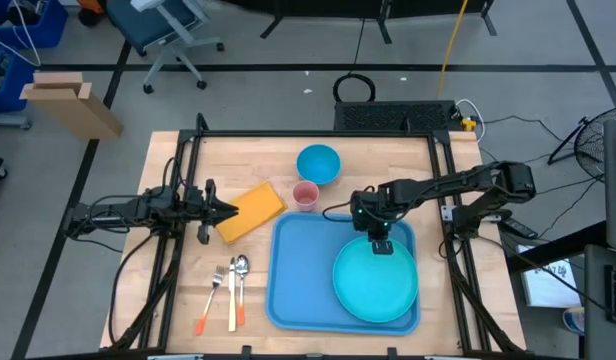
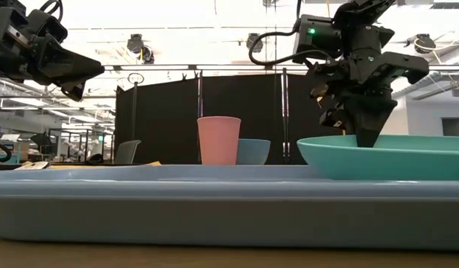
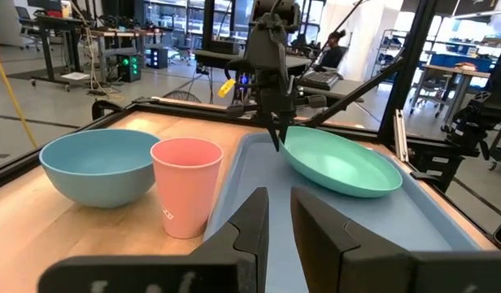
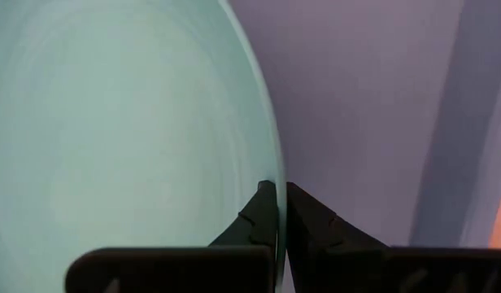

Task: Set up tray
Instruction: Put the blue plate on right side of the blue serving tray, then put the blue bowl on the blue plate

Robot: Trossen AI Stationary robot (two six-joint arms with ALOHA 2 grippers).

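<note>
A large flat rectangular blue plastic tray (image 1: 300,270) with rounded corners lies on the pale wooden table (image 1: 388,150), toward its near right. A round teal plastic plate (image 1: 376,281) rests inside the tray at its right end. The right gripper (image 1: 382,243) points down at the plate's far rim, its two dark fingers (image 4: 271,213) pinched together on that thin edge.

The left gripper (image 1: 231,209) hangs above the table to the left of the tray, its fingers (image 3: 254,228) close together with only a narrow gap between them and nothing held.

Just beyond the tray's far edge stand a pink plastic cup (image 1: 306,196) and, farther back, a round light-blue bowl (image 1: 318,163). A folded yellow cloth lies left of the cup. A fork and spoon with orange handles (image 1: 226,292) and a knife without one lie left of the tray's near end.
</note>
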